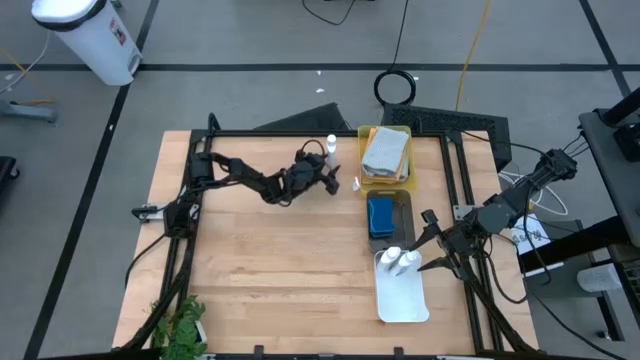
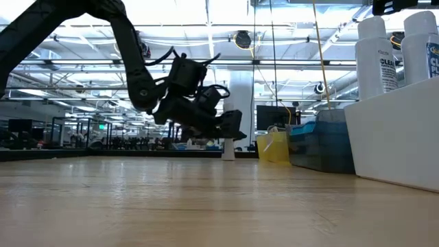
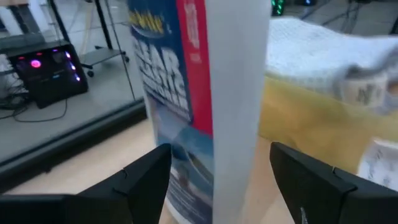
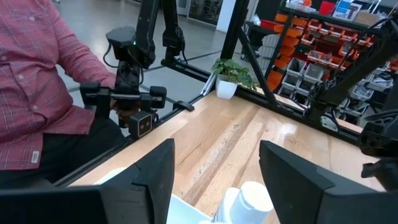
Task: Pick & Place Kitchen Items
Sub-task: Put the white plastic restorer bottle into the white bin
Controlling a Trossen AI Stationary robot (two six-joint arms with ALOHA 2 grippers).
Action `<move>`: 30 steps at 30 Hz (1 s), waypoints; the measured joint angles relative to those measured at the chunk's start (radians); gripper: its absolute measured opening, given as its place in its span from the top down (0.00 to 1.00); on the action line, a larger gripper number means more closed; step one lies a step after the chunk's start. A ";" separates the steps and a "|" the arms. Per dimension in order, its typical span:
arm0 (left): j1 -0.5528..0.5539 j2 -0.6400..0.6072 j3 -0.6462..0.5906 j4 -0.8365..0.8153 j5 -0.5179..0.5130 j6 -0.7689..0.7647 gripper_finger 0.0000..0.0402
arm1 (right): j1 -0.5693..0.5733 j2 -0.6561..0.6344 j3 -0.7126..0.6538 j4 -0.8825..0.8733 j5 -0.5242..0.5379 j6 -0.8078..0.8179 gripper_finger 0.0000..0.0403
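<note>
Left gripper (image 1: 340, 183) is reaching across the wooden table (image 1: 270, 270) toward the far edge, its fingers standing apart either side of a small white plastic bottle with a blue label (image 3: 199, 93); in the left wrist view the bottle is filling the gap but neither finger is visibly touching it. From above, that bottle (image 1: 332, 146) is standing upright near the flat yellow rectangular tray (image 1: 405, 130), which is carrying a folded grey towel (image 1: 385, 152). Next along, a blue rectangular sponge (image 1: 380, 215) is lying in the dark grey tray (image 1: 403, 205). Two more white bottles (image 1: 398, 261) are standing at the far end of the white tray (image 1: 405, 300). Right gripper (image 1: 432, 250) is hovering just beside them, fingers apart, holding nothing. Judgement: the step is grasping the lone bottle. Doing it well means centring the fingers on the body, closing squarely and gently so it is not tipping, then lifting straight before travelling.
</note>
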 joint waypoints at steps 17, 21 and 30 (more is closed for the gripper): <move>0.003 0.000 0.031 -0.137 -0.073 -0.035 0.60 | 0.000 0.000 0.000 0.000 0.003 -0.029 0.51; 0.007 0.000 0.031 -0.133 -0.075 -0.057 0.77 | 0.000 0.000 0.000 0.000 0.004 -0.041 0.51; 0.005 0.000 0.031 -0.143 -0.063 -0.022 0.91 | 0.000 0.000 0.000 0.000 0.004 -0.045 0.51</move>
